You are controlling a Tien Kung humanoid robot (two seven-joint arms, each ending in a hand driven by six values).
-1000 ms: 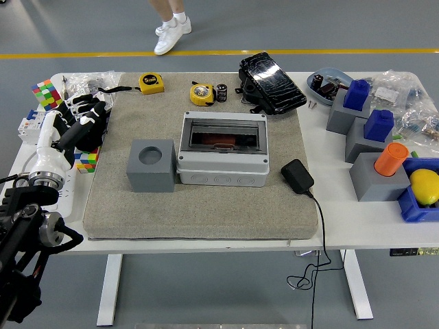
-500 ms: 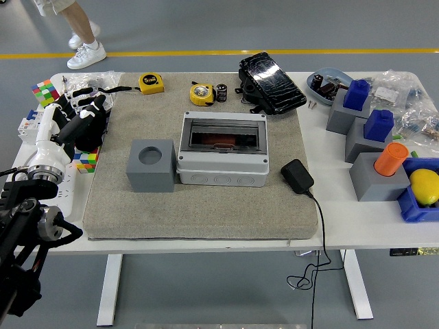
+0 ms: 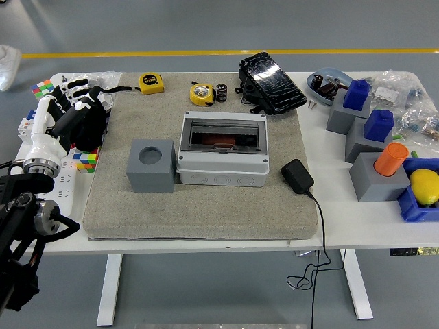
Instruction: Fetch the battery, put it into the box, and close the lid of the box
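The battery (image 3: 221,92), a small black cylinder, stands on the grey mat near the far edge, right beside a yellow tape measure (image 3: 202,94). In the middle of the mat sits the grey box (image 3: 221,171). Its dark window lid (image 3: 223,134) looks flat on top, and something reddish shows through it. My left hand (image 3: 81,115) hovers at the table's left edge, well left of both. Its black fingers are relaxed and hold nothing. The right arm is out of sight.
A grey cube with a round hole (image 3: 151,165) stands left of the box. A black charger (image 3: 297,175) lies right of it, a black pack (image 3: 271,82) behind. Colour cubes (image 3: 87,159) and a power strip (image 3: 63,188) lie under my left arm. Grey and blue blocks (image 3: 367,130) crowd the right.
My left hand has barely moved at the table's left edge. The person beyond the table has walked off to the left; only a shoe remains at the edge.
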